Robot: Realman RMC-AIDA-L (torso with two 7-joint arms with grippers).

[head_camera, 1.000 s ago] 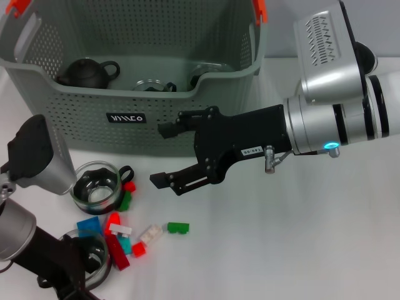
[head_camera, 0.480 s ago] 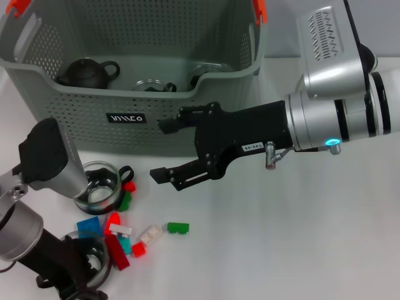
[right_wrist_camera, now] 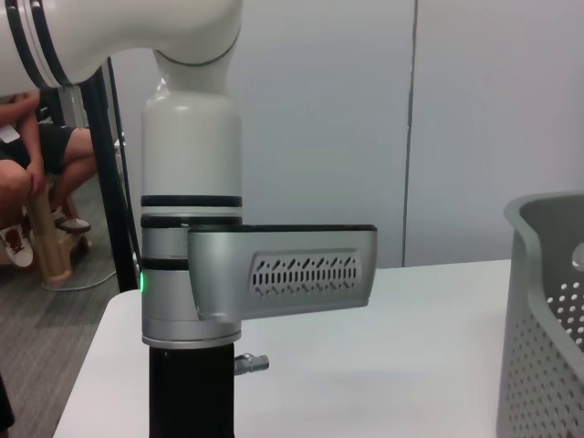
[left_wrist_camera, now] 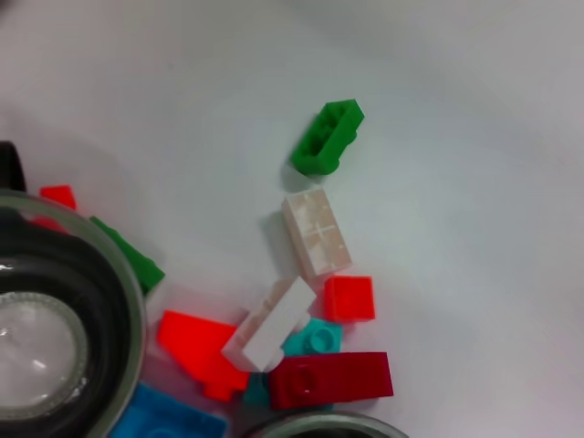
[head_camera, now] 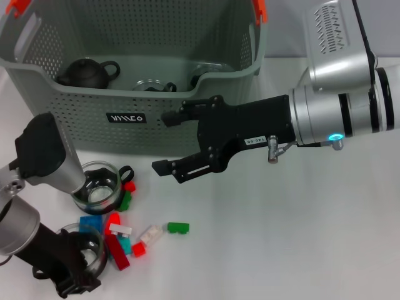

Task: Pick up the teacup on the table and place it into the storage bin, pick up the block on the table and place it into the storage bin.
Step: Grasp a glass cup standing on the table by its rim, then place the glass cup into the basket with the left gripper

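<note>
The right gripper (head_camera: 166, 142) is hanging in the air in front of the storage bin (head_camera: 206, 106), close to its front wall. Its two black fingers are spread wide apart and nothing is between them.

The storage bin is sitting at the back of the white table (head_camera: 281, 237). A dark teapot (head_camera: 87, 72) and a glass carafe (head_camera: 153, 85) are lying inside it.

The left gripper (head_camera: 75, 275) is sitting low at the near left corner of the table, by a glass cup (head_camera: 81, 245) there. I cannot tell if its fingers are open or closed.

A glass teacup (head_camera: 97, 185) with a black handle is standing on the table, in front of the bin's left half. The blocks are lying in a small heap just beside it. A green block (head_camera: 178, 228) is lying a little apart from the heap, on the right, with bare table all around it. A white block (head_camera: 150, 234) and a dark red block (head_camera: 116, 250) are lying in the heap, touching others.

The right half of the table is wide open, with lots of room to move.
</note>
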